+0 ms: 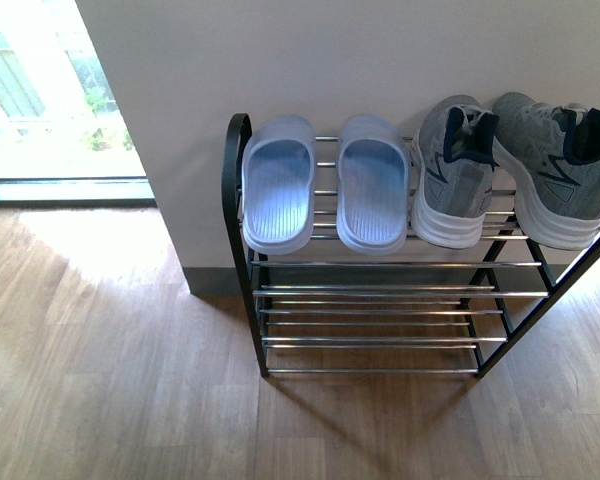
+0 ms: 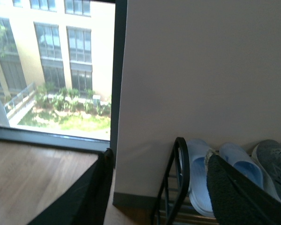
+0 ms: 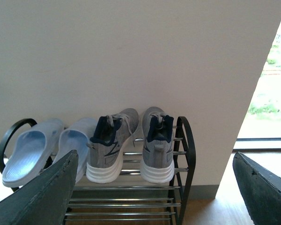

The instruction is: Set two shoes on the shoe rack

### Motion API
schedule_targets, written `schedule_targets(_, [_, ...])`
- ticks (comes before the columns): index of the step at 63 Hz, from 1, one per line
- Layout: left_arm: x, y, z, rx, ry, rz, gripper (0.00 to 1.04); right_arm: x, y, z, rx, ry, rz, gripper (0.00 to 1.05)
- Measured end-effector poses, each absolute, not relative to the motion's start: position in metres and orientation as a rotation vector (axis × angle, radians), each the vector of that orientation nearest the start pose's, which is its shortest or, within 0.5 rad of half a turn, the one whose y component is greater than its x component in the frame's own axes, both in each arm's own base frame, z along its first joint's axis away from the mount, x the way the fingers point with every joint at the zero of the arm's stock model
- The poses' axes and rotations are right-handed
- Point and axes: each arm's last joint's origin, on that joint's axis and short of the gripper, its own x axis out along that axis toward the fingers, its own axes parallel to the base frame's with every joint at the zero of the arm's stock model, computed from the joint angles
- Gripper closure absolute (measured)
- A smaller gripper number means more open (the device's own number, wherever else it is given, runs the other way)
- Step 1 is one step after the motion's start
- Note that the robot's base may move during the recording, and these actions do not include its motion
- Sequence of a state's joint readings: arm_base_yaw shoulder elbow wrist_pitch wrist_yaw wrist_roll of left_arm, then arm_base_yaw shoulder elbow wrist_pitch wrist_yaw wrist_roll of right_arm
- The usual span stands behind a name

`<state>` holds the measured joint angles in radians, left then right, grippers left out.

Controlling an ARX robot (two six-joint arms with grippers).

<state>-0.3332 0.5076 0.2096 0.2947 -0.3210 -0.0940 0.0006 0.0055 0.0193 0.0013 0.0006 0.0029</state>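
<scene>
Foam slides (image 1: 320,183) | knit sneakers (image 1: 510,170) | chrome-rod rack (image 1: 370,290)

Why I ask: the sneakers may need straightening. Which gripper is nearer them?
Right, most likely. The right gripper faces the grey sneakers head-on; the left gripper sits off the far end of the shoe rack, with the slides between it and them.

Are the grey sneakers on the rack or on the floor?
On the rack: both grey sneakers sit on the shoe rack top rods, beside the blue slides.
</scene>
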Motion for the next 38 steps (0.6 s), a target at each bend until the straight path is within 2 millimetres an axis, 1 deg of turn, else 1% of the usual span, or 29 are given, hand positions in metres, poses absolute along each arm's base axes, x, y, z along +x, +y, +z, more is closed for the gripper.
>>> schedule_targets(3, [0.130,-0.032,0.213,-0.065,-0.003,-0.009,0.63,0.097,0.000,0.170,0.003,-0.015,0.000,0.09])
schedule_targets(7, [0.128,-0.028,0.208,-0.046,-0.001,-0.010,0.72,0.097,0.000,0.170,0.003,-0.015,0.000,0.09])
schedule_targets(12, [0.124,-0.021,0.199,-0.021,0.004,-0.011,0.94,0.097,0.000,0.170,0.003,-0.015,0.000,0.09])
schedule_targets(16, [0.122,-0.019,0.196,-0.020,0.001,-0.010,1.04,0.097,0.000,0.170,0.003,-0.015,0.000,0.09])
schedule_targets(29, [0.117,-0.012,0.187,-0.014,0.000,-0.007,1.03,0.097,0.000,0.170,0.003,-0.015,0.000,0.09])
schedule_targets(33, [0.116,-0.007,0.185,-0.012,0.002,-0.034,1.03,0.097,0.000,0.170,0.003,-0.015,0.000,0.09])
schedule_targets(38, [0.115,-0.001,0.182,-0.011,0.002,-0.002,1.03,0.097,0.000,0.170,0.003,-0.015,0.000,0.09])
